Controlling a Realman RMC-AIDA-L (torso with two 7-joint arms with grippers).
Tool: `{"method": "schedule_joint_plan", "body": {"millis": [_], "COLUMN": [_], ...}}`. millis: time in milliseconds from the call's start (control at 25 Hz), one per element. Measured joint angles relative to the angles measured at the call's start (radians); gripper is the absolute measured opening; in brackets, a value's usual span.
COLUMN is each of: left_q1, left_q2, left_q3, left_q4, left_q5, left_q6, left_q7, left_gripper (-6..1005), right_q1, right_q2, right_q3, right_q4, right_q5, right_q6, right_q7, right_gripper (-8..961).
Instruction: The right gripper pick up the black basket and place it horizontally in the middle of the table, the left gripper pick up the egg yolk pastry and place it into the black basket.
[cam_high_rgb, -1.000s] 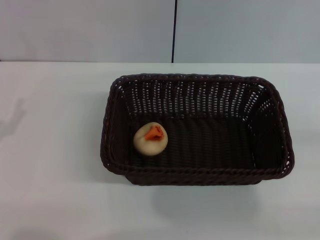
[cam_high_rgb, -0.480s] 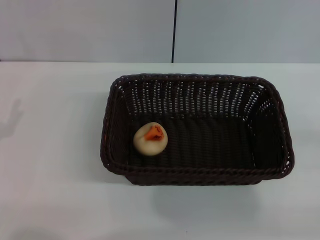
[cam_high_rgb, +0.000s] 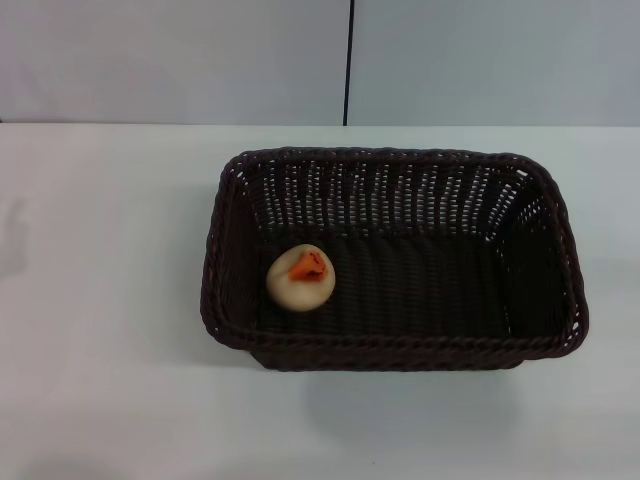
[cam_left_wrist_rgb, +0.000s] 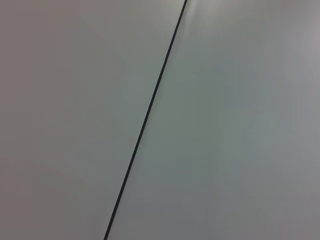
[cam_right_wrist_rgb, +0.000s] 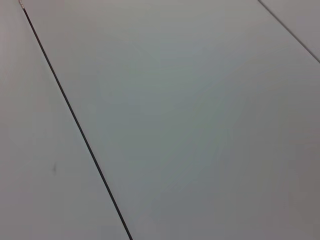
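Looking down from the head view, the plain flat white bench (cam_high_rgb: 110, 330) carries a large rectangular dark brown-black woven wicker basket (cam_high_rgb: 394, 340) with a braided rim and slatted, flaring sides. It sits flat with its long sides running across the view, somewhat right of the bench's middle. Inside it, on the basket floor near the left end and about midway between the front and back walls, rests the small round pale cream egg yolk pastry (cam_high_rgb: 300, 278), its bright orange patch turned upward and slightly toward the right. The pastry appears to sit just inside the left wall; whether it touches the weave there cannot be told. Behind the bench stands a pale grey wall panel (cam_high_rgb: 170, 60), split by a thin dark vertical seam (cam_high_rgb: 349, 60) above the basket's far rim. A faint grey shadow (cam_high_rgb: 12, 240) lies on the bench at the far left edge. Neither arm appears in this view.

Turning to the left wrist view, only a pale grey panel (cam_left_wrist_rgb: 240, 130) shows, crossed by a thin dark slanting seam (cam_left_wrist_rgb: 145, 120). The left gripper's fingers are out of sight, so their state cannot be told.

Turning to the right wrist view, the same kind of pale grey surface (cam_right_wrist_rgb: 200, 120) fills the frame, with one dark slanting seam (cam_right_wrist_rgb: 75, 120) and a fainter one (cam_right_wrist_rgb: 290, 31) in a corner. The right gripper's fingers are likewise out of sight.
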Motion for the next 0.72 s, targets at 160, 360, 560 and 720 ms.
{"method": "schedule_joint_plan", "body": {"millis": [160, 360, 560, 720], "left_q1": [0.002, 0.002, 0.002, 0.002], "left_q2": [0.002, 0.002, 0.004, 0.005], "left_q3": [0.001, 0.000, 0.004, 0.005], "left_q4": [0.001, 0.001, 0.001, 0.001], "left_q5": [0.000, 0.000, 0.000, 0.000], "left_q6": [0.002, 0.002, 0.002, 0.002], "left_q7": [-0.002, -0.003, -0.004, -0.011], "left_gripper": [377, 267, 253, 200], "right_q1": [0.003, 0.004, 0.002, 0.002], "right_q2": [0.000, 0.000, 0.000, 0.000], "right_q3": [0.000, 0.000, 0.000, 0.000], "right_q4": [0.000, 0.000, 0.001, 0.002], "right_q5": [0.000, 0.000, 0.000, 0.000], "right_q6": [0.000, 0.001, 0.003, 0.003], "right_q7": [0.000, 0.000, 0.000, 0.000], "right_gripper": [629, 629, 629, 629]}}
